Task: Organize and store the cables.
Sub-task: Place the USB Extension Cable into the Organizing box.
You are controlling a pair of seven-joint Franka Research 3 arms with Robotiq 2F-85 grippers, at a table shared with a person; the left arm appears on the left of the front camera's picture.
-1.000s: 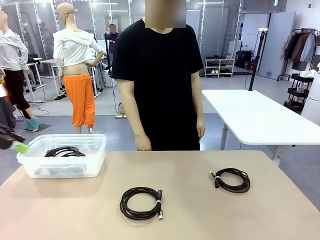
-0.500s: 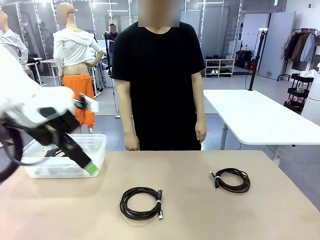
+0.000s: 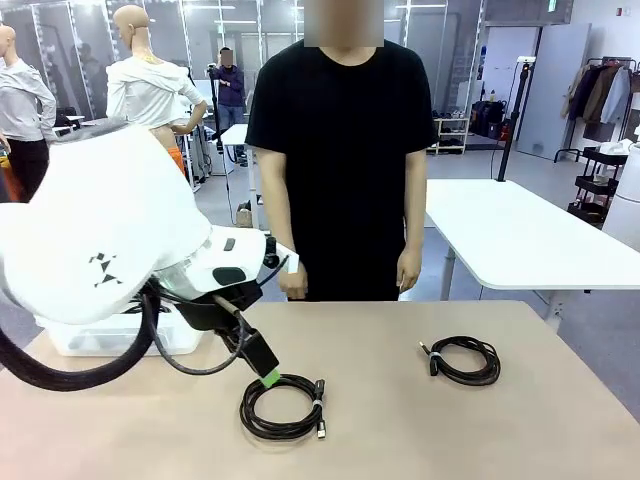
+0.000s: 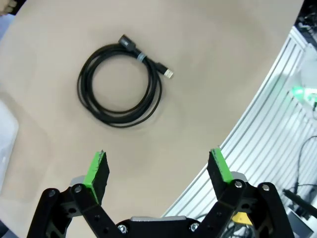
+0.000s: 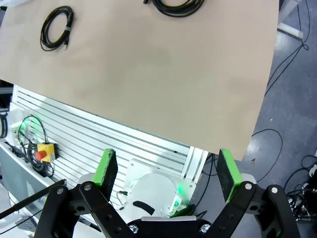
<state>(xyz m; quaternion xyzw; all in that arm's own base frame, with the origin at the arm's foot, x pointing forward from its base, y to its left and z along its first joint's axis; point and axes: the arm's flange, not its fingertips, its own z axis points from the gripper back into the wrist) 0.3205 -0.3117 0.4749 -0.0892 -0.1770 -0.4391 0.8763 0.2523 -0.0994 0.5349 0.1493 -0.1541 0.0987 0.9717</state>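
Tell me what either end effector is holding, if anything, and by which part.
Nothing is held. The left end effector hangs open near the coiled thin black cable; the right end effector is open too.

The beige tabletop (image 3: 400, 440) filled the lower frame. A coiled thin black cable (image 3: 280, 432) lay at lower centre, a second black coil (image 3: 468, 379) at right, and a translucent plastic bin (image 3: 95, 338) at left.

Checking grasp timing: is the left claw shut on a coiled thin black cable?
No, the left claw stands open, clear of the coiled thin black cable below it.
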